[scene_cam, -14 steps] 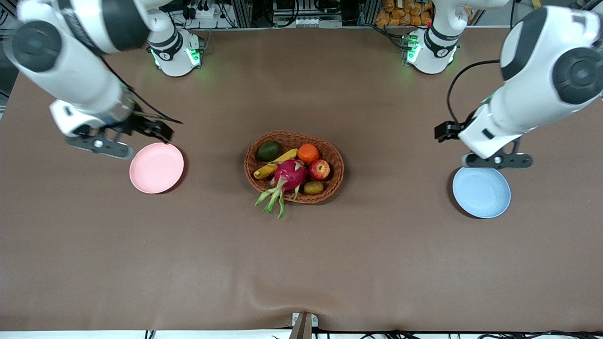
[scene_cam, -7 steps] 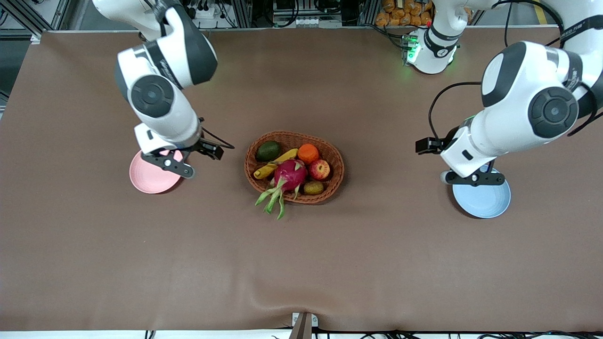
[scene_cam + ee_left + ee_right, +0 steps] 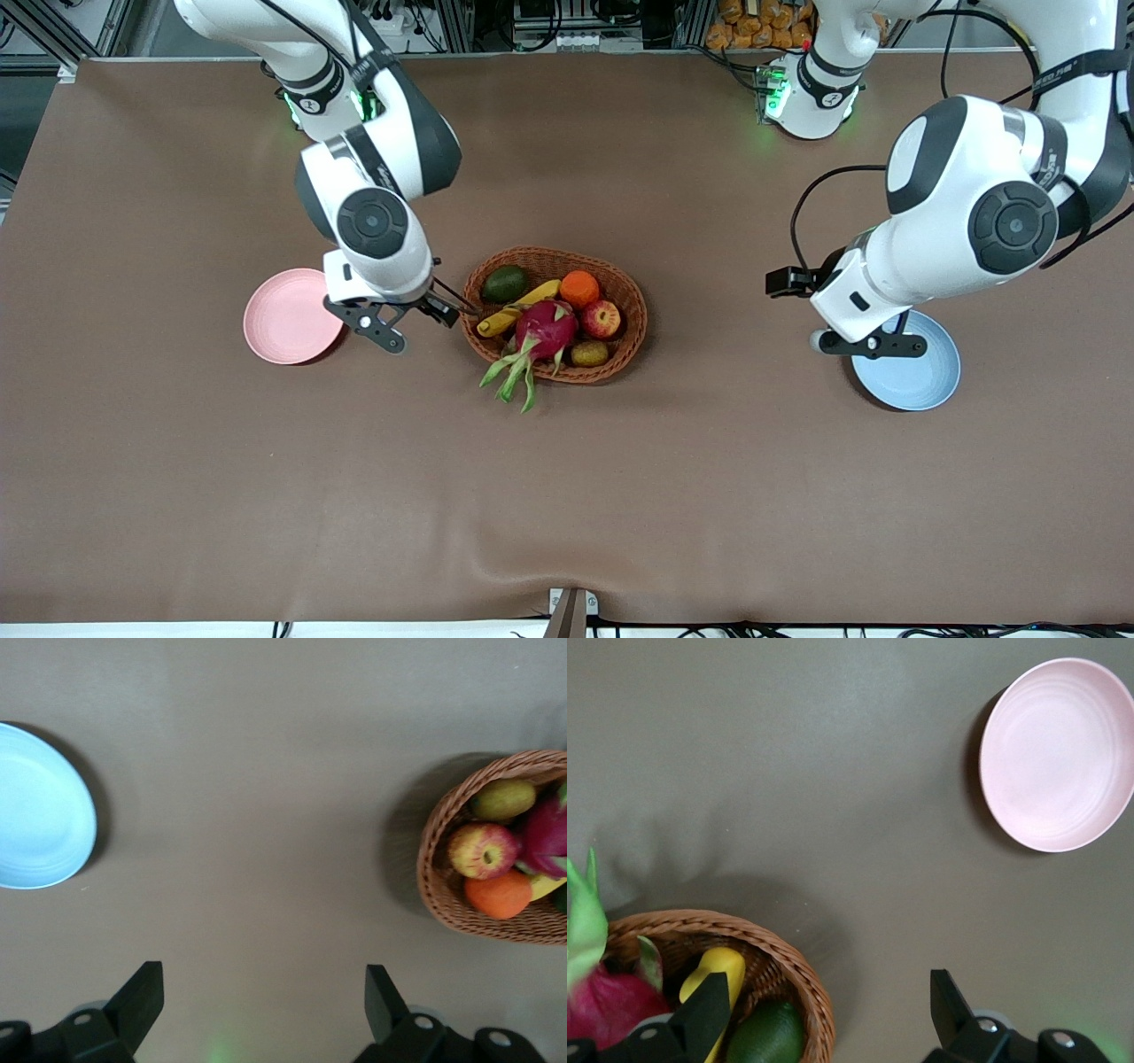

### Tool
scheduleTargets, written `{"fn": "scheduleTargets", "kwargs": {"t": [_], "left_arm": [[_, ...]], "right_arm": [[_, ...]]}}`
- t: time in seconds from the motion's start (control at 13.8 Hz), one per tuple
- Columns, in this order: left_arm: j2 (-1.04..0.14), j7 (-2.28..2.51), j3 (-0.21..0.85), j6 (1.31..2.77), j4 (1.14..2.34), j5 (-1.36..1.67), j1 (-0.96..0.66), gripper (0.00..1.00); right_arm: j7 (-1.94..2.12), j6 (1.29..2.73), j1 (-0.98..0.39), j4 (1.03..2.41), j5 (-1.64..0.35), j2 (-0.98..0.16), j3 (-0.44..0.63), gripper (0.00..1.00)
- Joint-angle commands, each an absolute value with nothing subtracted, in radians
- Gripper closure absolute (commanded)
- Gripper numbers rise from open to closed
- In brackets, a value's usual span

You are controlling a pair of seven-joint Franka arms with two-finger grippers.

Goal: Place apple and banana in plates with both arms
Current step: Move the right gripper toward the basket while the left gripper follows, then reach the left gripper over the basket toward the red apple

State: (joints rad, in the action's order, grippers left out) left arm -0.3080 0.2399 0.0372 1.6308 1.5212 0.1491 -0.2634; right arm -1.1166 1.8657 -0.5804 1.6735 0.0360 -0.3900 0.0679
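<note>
The apple (image 3: pixel 601 319) (image 3: pixel 483 850) and the banana (image 3: pixel 518 310) (image 3: pixel 713 970) lie in the wicker basket (image 3: pixel 554 254) at mid-table. The banana is partly under the dragon fruit. A pink plate (image 3: pixel 288 319) (image 3: pixel 1059 753) sits toward the right arm's end and holds nothing. A blue plate (image 3: pixel 917 372) (image 3: pixel 35 806) sits toward the left arm's end, also bare. My right gripper (image 3: pixel 379 326) (image 3: pixel 830 1001) hangs open over the basket's rim (image 3: pixel 806 983) on the pink plate's side. Open too, my left gripper (image 3: pixel 868 344) (image 3: pixel 264 997) is over bare table between the blue plate and the basket.
The basket also holds a magenta dragon fruit (image 3: pixel 545 328), an orange (image 3: pixel 579 288), a dark green avocado (image 3: pixel 505 283) (image 3: pixel 766 1036) and a small brownish fruit (image 3: pixel 589 354). Brown cloth covers the table (image 3: pixel 567 496). The arm bases stand along the edge farthest from the front camera.
My right gripper has swept across the pink plate to the basket's rim. My left gripper has come lower and shifted a little toward the basket. Both stayed open.
</note>
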Motion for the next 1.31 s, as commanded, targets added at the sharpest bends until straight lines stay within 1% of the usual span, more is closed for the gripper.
{"fn": "scheduleTargets", "kwargs": {"t": [0.0,0.15,0.51,0.95,1.24], "left_arm": [[-0.351,0.250,0.037,1.678,1.505,0.199,-0.278,0.00],[-0.359,0.268,0.037,1.695,1.505,0.204,-0.297,0.00],[-0.400,0.330,0.037,1.747,1.505,0.232,-0.325,0.00],[-0.485,0.420,0.035,1.864,1.505,0.316,-0.448,0.00],[-0.557,0.437,0.037,1.979,1.505,0.350,-0.491,0.00]], "right_arm": [[-1.143,1.871,-0.584,1.660,0.026,-0.400,0.077,0.00],[-1.144,1.910,-0.584,1.660,-0.018,-0.416,0.077,0.00],[-1.146,1.924,-0.561,1.658,-0.038,-0.422,0.078,0.00],[-1.146,1.931,-0.545,1.660,-0.049,-0.431,0.078,0.00],[-1.146,1.924,-0.537,1.664,-0.049,-0.431,0.078,0.00]]}}
